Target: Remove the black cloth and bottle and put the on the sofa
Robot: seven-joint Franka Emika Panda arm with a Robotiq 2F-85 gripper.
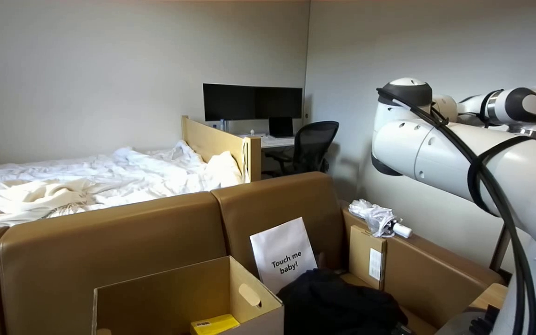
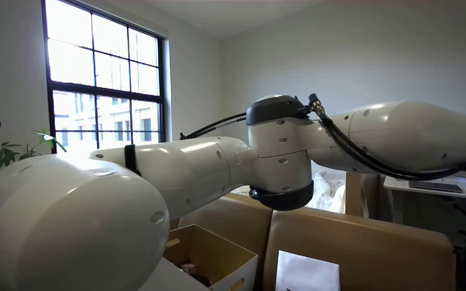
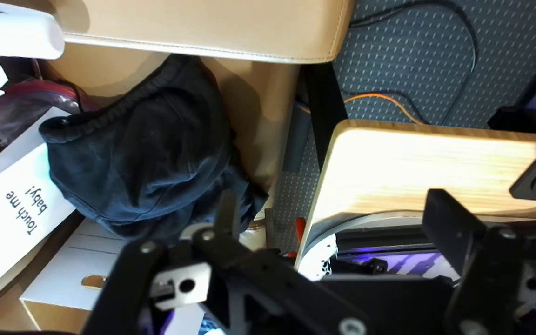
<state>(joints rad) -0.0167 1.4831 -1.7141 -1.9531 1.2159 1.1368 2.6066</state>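
Gaping wide, your pincer (image 3: 338, 221) spans the bottom of the wrist view. Beyond it, you see the black cloth (image 3: 142, 153) crumpled on the brown sofa (image 1: 110, 237), just beside the cardboard box (image 1: 161, 298) and overlapping the white sign (image 1: 284, 253) reading "Touch me baby!" Farther back, in an exterior view, you have the rumpled white bed (image 1: 217, 139), then a black chair (image 1: 314, 146) and, past it, dark screens (image 1: 231, 102).

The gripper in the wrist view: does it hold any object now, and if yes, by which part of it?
Nothing is held: the gripper stands open, its fingers wide apart, and the black cloth lies on the sofa.
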